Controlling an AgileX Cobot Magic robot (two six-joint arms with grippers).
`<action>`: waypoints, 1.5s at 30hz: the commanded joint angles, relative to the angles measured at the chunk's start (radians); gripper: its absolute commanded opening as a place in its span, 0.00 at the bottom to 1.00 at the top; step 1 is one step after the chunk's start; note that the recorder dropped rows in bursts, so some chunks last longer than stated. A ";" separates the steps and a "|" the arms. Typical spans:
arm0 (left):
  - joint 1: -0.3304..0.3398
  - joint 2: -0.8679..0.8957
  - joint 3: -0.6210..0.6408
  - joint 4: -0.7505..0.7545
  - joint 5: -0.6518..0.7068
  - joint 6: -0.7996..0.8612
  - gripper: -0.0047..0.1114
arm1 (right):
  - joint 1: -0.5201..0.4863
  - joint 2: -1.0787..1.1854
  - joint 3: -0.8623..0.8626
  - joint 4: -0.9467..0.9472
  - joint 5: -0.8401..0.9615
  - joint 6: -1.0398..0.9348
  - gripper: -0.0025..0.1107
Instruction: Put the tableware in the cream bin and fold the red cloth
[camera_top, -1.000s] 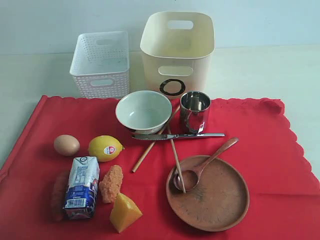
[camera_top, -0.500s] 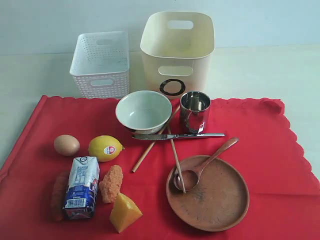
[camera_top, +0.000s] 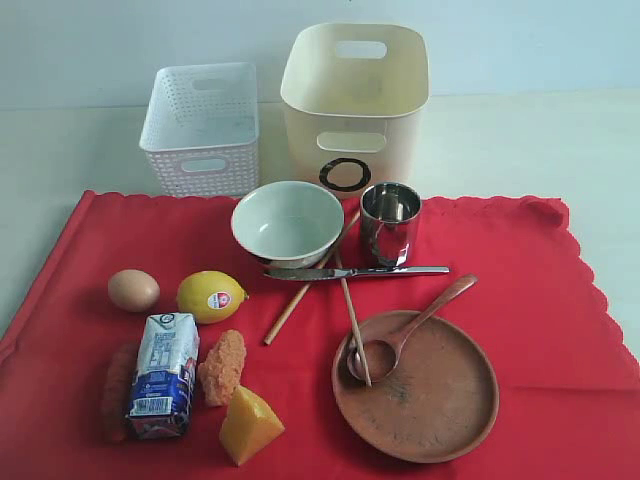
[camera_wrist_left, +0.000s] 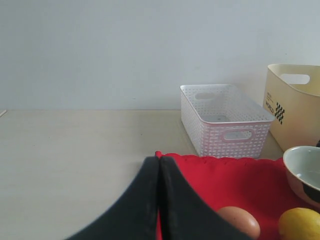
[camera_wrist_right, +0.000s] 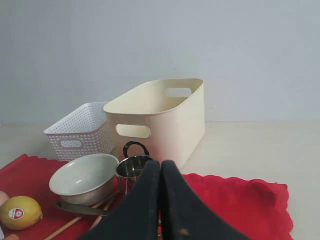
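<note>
Both claws are pressed together and hold nothing. The left claw (camera_wrist_left: 159, 164) hangs over the edge of the red cloth (camera_top: 540, 300) with the egg (camera_top: 133, 290) and lemon (camera_top: 211, 296) just ahead, and the right claw (camera_wrist_right: 160, 167) points toward the steel cup (camera_top: 389, 222) and the cream bin (camera_top: 355, 100). Neither claw shows in the wide view. From where I stand, the job looks not yet begun. The grey-white bowl (camera_top: 288, 222) and the cup stand on the cloth just in front of the bin. The knife (camera_top: 355, 272) lies across the two chopsticks (camera_top: 295, 302), and the wooden spoon (camera_top: 415, 320) rests with its bowl on the wooden plate (camera_top: 440, 410). No tableware is in the bin. The cloth lies spread flat on the table (camera_top: 520, 140), with the food on it too, so it cannot be folded until everything is lifted off.
</note>
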 joint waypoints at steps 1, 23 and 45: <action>0.001 -0.005 0.004 -0.010 -0.108 -0.125 0.05 | 0.002 -0.007 0.004 -0.001 -0.011 0.001 0.02; 0.001 0.141 -0.102 0.008 -0.713 -0.363 0.05 | 0.002 -0.007 0.004 -0.001 -0.011 0.001 0.02; 0.001 0.992 -0.264 0.210 -0.803 -0.449 0.05 | 0.002 -0.007 0.004 -0.001 -0.011 0.001 0.02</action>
